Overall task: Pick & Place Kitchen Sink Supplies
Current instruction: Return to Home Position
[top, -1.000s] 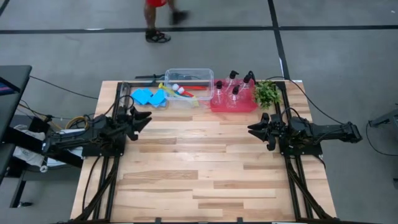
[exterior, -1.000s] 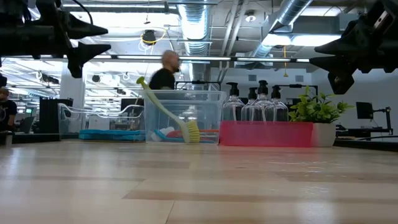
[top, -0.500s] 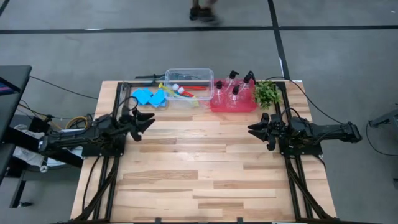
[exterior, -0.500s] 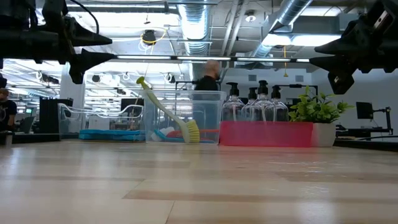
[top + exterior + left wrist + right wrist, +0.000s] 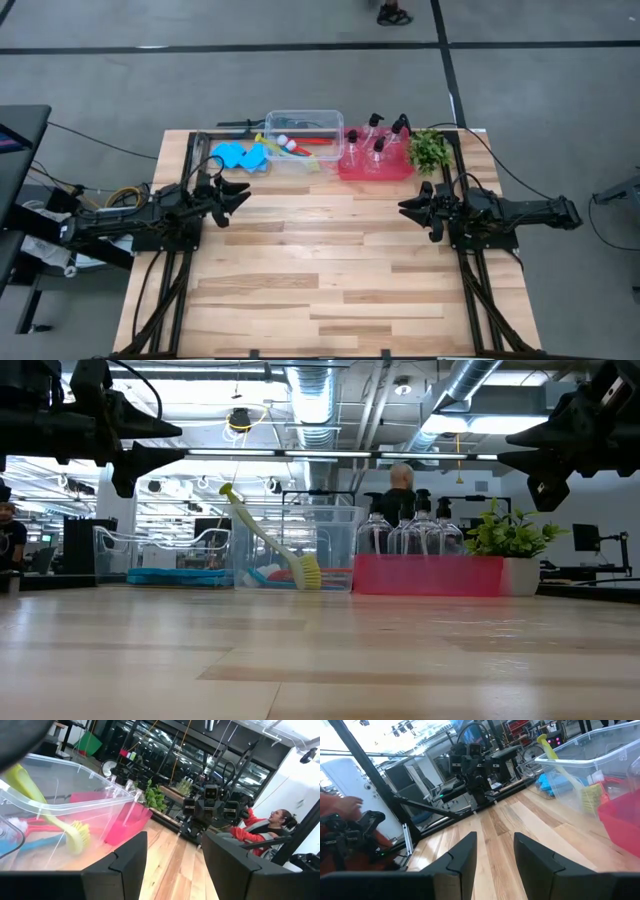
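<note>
Above the pale plank-wood tabletop (image 5: 320, 270), the left gripper (image 5: 238, 198) and right gripper (image 5: 407, 210) hover with fingers (image 5: 131, 856) spread, holding nothing. At the far edge, a clear rectangular plastic tub (image 5: 322, 117) holds three thin brushes, the bristly yellow-green brush (image 5: 262, 538) leaning out. Four clear pump bottles (image 5: 378, 150) stand in a red tray (image 5: 372, 172). Two blue sponges (image 5: 240, 155) overlap beside the tub.

1. Table (image 5: 330, 290): pale wood, planks striped blond and tan.
2. Sponges (image 5: 240, 155): bright blue.
3. Tub (image 5: 325, 122): clear, colourless.
4. Yellow-green brush (image 5: 262, 537): lime handle and bristles.
5. Red brush (image 5: 316, 141): red handle.
6. Bottles (image 5: 378, 152): clear bodies, black pump tops.
7. Tray (image 5: 360, 173): translucent red-pink.
8. Plant (image 5: 429, 150): green leaves, white pot.
9. Floor (image 5: 100, 80): grey, crossed by black lines.
</note>
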Motion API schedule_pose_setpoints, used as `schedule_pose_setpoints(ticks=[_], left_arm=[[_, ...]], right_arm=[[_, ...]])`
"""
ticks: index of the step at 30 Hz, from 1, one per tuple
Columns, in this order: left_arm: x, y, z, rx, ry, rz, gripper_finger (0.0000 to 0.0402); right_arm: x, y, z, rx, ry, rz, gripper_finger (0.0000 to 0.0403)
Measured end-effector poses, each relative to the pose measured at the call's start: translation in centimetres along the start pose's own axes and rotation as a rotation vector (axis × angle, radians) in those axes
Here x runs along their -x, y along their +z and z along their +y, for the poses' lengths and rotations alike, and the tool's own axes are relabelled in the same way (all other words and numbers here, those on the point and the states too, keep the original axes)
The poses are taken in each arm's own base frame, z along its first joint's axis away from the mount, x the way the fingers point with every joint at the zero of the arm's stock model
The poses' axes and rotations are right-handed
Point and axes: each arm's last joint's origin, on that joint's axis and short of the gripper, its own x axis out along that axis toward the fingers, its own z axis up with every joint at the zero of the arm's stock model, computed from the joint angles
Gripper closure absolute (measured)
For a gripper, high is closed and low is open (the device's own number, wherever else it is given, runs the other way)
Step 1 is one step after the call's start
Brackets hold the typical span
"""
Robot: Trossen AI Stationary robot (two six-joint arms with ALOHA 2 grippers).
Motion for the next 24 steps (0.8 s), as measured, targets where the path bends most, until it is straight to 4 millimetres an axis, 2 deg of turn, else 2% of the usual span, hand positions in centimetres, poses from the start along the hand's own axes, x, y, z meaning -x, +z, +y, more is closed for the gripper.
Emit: schedule_pose_setpoints(ticks=[6,14,24], left_arm=[[0.0,0.0,-0.1,0.002,-0.011,0.0,0.0211],[0.4,-0.5,-1.6,0.019,-0.151,0.052,0.0211],[0.4,-0.5,-1.6,0.02,-0.159,0.054,0.0211]], right_arm=[[0.0,0.0,0.0,0.0,0.0,0.0,0.028],[0.0,0.0,0.0,0.0,0.001,0.0,0.028],[0.0,0.0,0.0,0.0,0.0,0.0,0.028]])
